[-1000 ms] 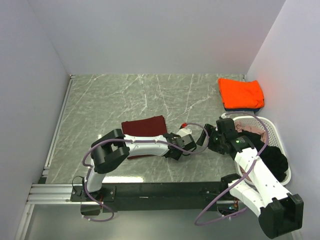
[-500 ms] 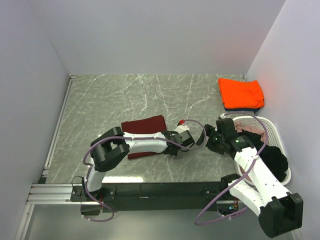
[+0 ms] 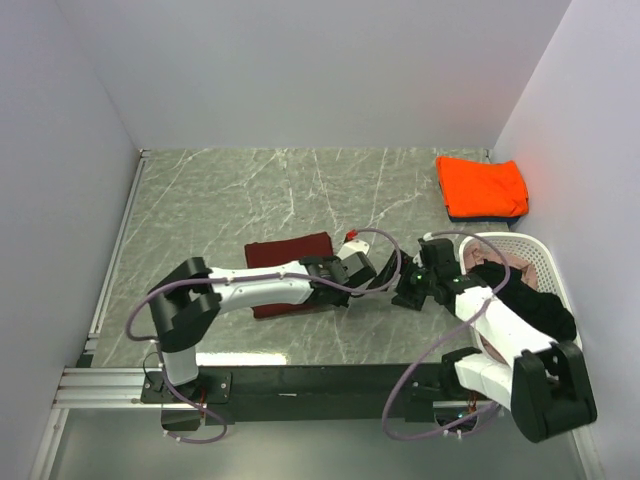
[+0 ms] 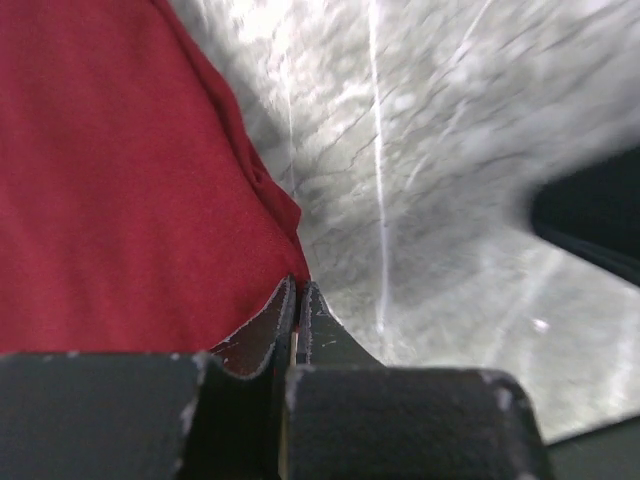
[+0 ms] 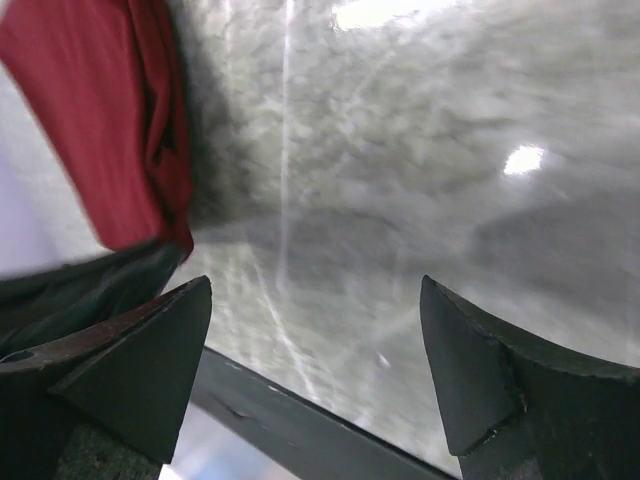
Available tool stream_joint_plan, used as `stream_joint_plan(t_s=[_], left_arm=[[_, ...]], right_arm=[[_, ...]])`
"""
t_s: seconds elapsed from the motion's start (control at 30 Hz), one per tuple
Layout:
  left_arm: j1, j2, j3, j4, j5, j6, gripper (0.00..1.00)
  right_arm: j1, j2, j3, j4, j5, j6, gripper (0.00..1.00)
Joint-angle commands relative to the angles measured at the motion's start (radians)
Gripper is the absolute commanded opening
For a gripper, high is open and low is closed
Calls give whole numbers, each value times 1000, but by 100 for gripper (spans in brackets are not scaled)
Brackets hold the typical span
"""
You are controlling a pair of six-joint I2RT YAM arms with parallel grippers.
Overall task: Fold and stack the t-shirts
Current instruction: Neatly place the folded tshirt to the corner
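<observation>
Maroon t-shirt folded flat on the worktop, just left of centre, its near half hidden under the left arm lying across it. Left gripper at the shirt's right-hand edge, fingers pressed together on the hem corner and seemingly nipping a thin fold of cloth; too close and blurred to say how much. Right gripper just to the right of that, low over bare marble, spread wide and holding nothing, with the shirt's edge up and to its left in its own wrist view. Beside the right arm, white basket with a black t-shirt heaped inside. Farthest off, in the back right corner, orange t-shirt folded on top of a dark blue t-shirt.

Judged the hinge of the coming move: that stack well away to the far right of the maroon shirt, past the right gripper, so probably a carry rightward and away from the bases. Left gripper on the cloth, right arm nearer the stack. Long axis of the shirt hard to call with the arm over it.
</observation>
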Motion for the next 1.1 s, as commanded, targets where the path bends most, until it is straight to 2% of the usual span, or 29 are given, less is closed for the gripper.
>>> stream_joint_plan(t_s=[0.0, 0.17, 0.47, 0.67, 0.83, 1.03, 1.07], left_arm=[[3, -84, -11, 21, 23, -24, 1], [3, -109, -29, 27, 26, -36, 1], [6, -127, -43, 45, 39, -58, 1], [8, -141, -49, 42, 36, -70, 1], [8, -163, -61, 51, 37, -81, 1], [9, -175, -64, 56, 43, -93, 2], [9, -177, -67, 64, 49, -94, 2]], right_arm=[[-5, 81, -41, 305, -127, 125, 91], [-4, 287, -82, 626, -265, 253, 91], [11, 629, -59, 956, -377, 434, 90], [96, 776, -4, 1019, -371, 479, 85], [162, 850, 65, 1007, -360, 483, 80], [182, 870, 140, 923, -342, 431, 64], [182, 869, 152, 880, -341, 416, 55]])
